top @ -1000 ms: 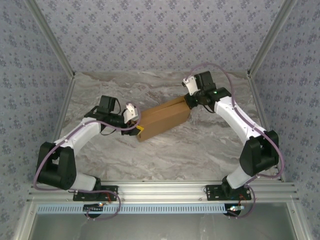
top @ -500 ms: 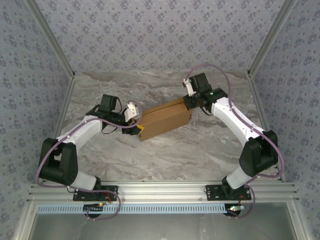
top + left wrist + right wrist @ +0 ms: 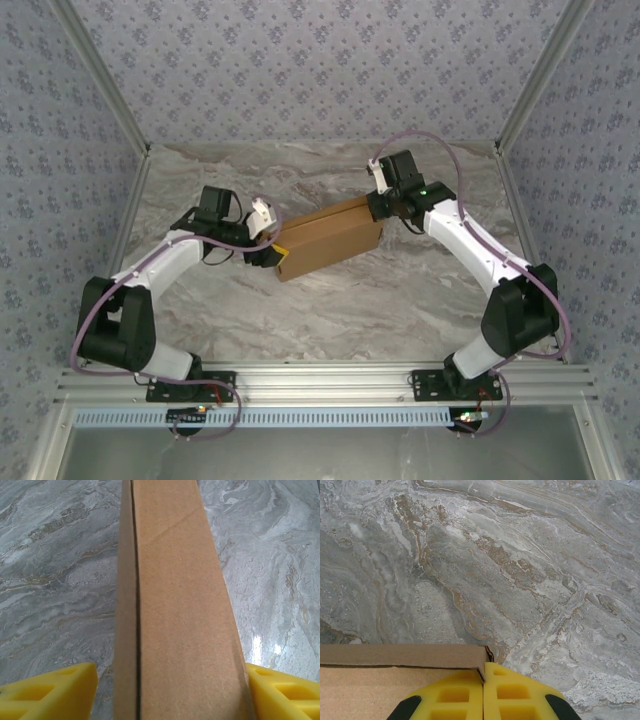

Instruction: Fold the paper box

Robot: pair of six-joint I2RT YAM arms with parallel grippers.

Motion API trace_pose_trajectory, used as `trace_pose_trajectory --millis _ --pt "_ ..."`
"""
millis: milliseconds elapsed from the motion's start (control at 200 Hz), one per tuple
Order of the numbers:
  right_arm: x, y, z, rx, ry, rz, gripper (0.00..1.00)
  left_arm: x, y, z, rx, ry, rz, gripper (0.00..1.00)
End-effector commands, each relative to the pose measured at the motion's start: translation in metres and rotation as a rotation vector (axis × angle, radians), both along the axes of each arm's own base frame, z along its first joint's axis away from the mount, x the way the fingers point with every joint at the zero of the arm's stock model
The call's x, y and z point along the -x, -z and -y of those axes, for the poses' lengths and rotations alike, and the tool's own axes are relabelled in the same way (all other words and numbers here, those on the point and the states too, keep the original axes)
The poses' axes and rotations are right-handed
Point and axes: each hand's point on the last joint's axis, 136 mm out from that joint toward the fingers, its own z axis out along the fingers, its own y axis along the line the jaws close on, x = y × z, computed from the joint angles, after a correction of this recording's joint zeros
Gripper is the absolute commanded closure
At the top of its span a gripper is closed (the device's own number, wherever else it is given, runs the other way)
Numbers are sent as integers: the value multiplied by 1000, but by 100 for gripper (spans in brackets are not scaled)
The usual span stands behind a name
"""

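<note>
From above, the brown paper box (image 3: 328, 238) lies slantwise near the middle of the marble tabletop (image 3: 400, 300), with the left gripper (image 3: 272, 252) at its near-left end and the right gripper (image 3: 378, 205) at its far-right corner. In the left wrist view the box runs up between the spread left fingers (image 3: 50, 692), one clear of the cardboard, the other just beside it. In the right wrist view the right fingers (image 3: 512, 695) are closed on the thin cardboard edge at the box's corner.
</note>
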Motion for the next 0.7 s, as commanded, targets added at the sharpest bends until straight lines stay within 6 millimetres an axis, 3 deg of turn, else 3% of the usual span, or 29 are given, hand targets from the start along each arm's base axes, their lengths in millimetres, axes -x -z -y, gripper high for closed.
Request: trace_pose_trajectory --millis 0,240,460,695 --pt "13 16 2 18 14 -76 92 -5 -24 -2 39 -31 54 26" --pt "12 15 -1 25 29 -77 92 -18 -46 -10 124 -221 36 25" --pt "13 15 -5 40 31 -77 93 -27 -60 -40 212 -578 -23 27" --pt "12 16 -9 44 29 -78 93 -3 -57 -57 81 -727 -28 34"
